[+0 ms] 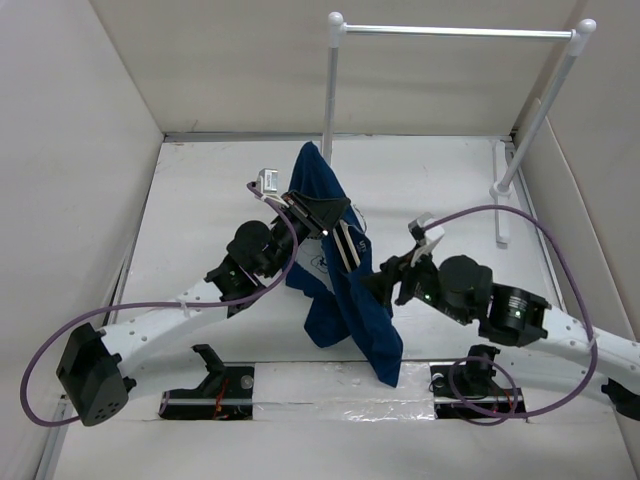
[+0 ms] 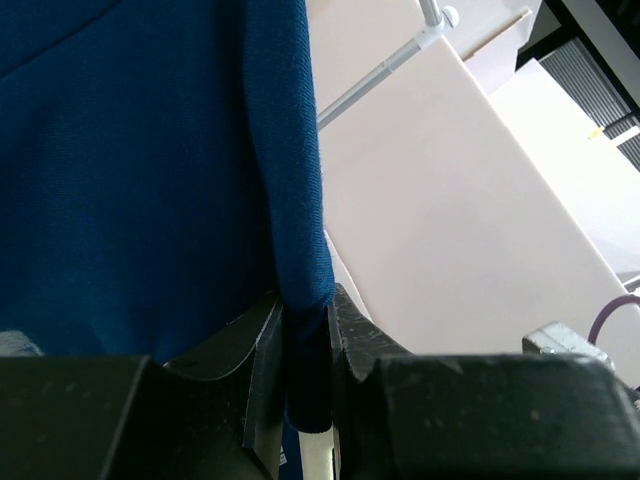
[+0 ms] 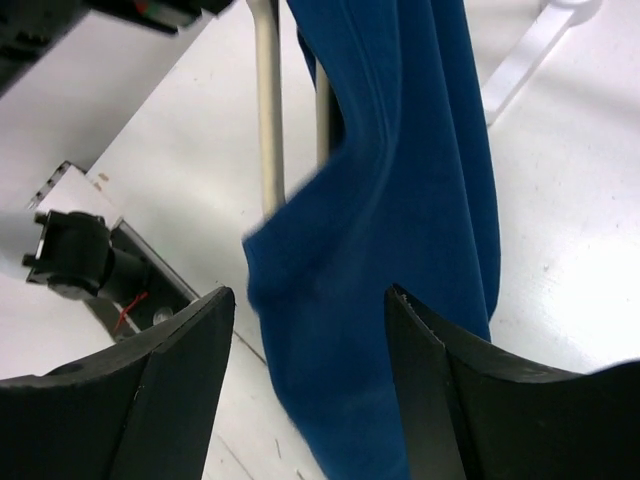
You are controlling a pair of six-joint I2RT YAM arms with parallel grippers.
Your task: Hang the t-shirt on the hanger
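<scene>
My left gripper [image 2: 305, 345]: fingers [image 2: 352, 335] clamped on a vertical fold of the t-shirt [image 2: 140, 180]. A pale sliver sits under the fold between the pads; probably the hanger, but I can't confirm it from that wrist view. Left is carrying the whole load. My right gripper [image 3: 310, 335]: fingers [image 3: 175, 385] spread wide with nothing between them, and the cloth hangs just beyond the tips. Past the tips, two pale rods of the hanger [image 3: 268, 120] run up out of the cloth, with navy fabric bunched around their lower part. In the top view the shirt is lifted off the table [image 1: 440, 180]. It hangs from my left gripper in one long twisted drape toward the near edge. My right gripper is just beside its right edge, apart as far as I can tell. The rack [image 1: 455, 32] stands at the back right, well apart from all this. My read on progress is about halfway. Hanger and shirt are together and airborne, and the cloth is partly over the frame. It's wadded to one side, though, not spread over both shoulders. What's probably the hook shows just right of my left gripper in the top view, but I can't tell whether it's through the neck. Left to do: draw the fabric over the other hanger arm, centre the collar, let it hang straight. Right is free for that.
</scene>
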